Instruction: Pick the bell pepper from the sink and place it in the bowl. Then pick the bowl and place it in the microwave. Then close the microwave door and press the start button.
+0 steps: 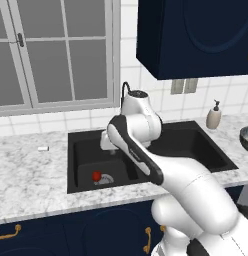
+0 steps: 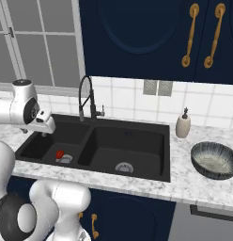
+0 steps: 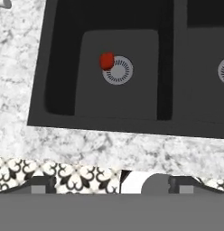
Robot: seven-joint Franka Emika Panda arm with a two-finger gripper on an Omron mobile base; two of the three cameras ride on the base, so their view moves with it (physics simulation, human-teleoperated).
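Currently: bell pepper (image 3: 106,61) in left sink (image 2: 146,162) basin, touching drain (image 3: 118,70); bowl (image 2: 214,160) on surface (image 2: 203,186); hand (image 2: 42,123) above basin, opening undeterminable.

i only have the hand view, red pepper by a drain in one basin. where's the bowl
Observer: The bowl sits on the counter right of the sink, seen from the right base view.
Operator: anything next to it
Observer: A soap dispenser stands by the wall between sink and bowl.
Operator: which basin has the pepper
Observer: The bell pepper lies in the left basin, the one farther from the bowl.
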